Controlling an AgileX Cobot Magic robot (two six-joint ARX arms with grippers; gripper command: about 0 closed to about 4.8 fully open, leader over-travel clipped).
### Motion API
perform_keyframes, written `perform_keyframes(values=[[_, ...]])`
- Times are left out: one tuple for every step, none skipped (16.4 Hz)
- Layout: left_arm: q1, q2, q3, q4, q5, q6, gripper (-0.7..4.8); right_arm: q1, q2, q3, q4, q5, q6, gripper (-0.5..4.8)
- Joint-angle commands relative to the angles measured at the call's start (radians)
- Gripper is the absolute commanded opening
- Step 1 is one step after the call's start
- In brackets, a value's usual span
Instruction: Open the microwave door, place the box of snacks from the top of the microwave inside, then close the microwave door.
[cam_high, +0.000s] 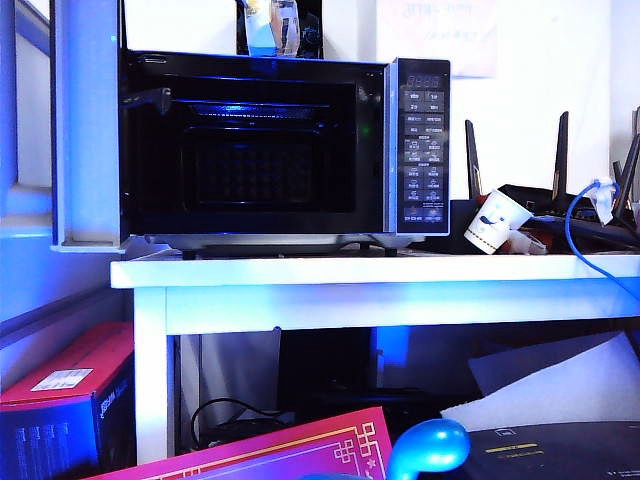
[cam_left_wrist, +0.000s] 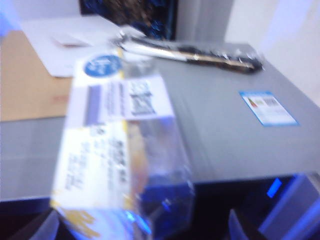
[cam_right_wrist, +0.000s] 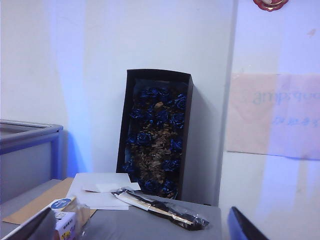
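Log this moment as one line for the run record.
door: microwave door swung open | snacks: clear plastic box of snacks atop microwave | left claw: open, in front of box | right claw: open, empty

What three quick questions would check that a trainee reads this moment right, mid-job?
1. True or false: the microwave door is shut.
2. Where is the box of snacks? A: inside the microwave. B: on top of the microwave. C: on the floor.
3. Fill in: the left gripper, facing the box of snacks, and the right gripper, in front of the microwave's top, both have jaws that are ____.

Key:
1. False. The door is swung out to the left and the cavity shows.
2. B.
3. Open.
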Motion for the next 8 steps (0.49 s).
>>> perform_keyframes(values=[[0.005, 0.008, 0.003, 0.026, -0.024, -0.011, 4.79, 0.001, -0.007, 0.004, -0.005, -0.023, 0.003, 4.79], [0.006, 0.012, 0.003, 0.029, -0.024, -0.024, 4.79, 0.001, -0.007, 0.004, -0.006, -0.03, 0.003, 4.79], [0.013, 0.015, 0.003, 0.041, -0.023, -0.027, 4.79, 0.001, -0.007, 0.004, -0.006, -0.055, 0.003, 4.79], [0.013, 0.02, 0.003, 0.05, -0.024, -0.029, 4.79, 0.001, -0.007, 0.004, -0.012, -0.064, 0.003, 4.79], [0.017, 0.022, 0.003, 0.056, -0.025, -0.036, 4.79, 0.001, -0.007, 0.004, -0.025, -0.065, 0.003, 4.79], [0.022, 0.023, 0.003, 0.056, -0.033, -0.051, 4.79, 0.001, -0.007, 0.004, -0.032, -0.064, 0.003, 4.79], [0.022, 0.023, 0.003, 0.058, -0.038, -0.051, 4.79, 0.001, -0.007, 0.004, -0.04, -0.065, 0.003, 4.79], [0.023, 0.027, 0.004, 0.065, -0.038, -0.051, 4.79, 0.001, -0.007, 0.004, -0.044, -0.065, 0.003, 4.79]])
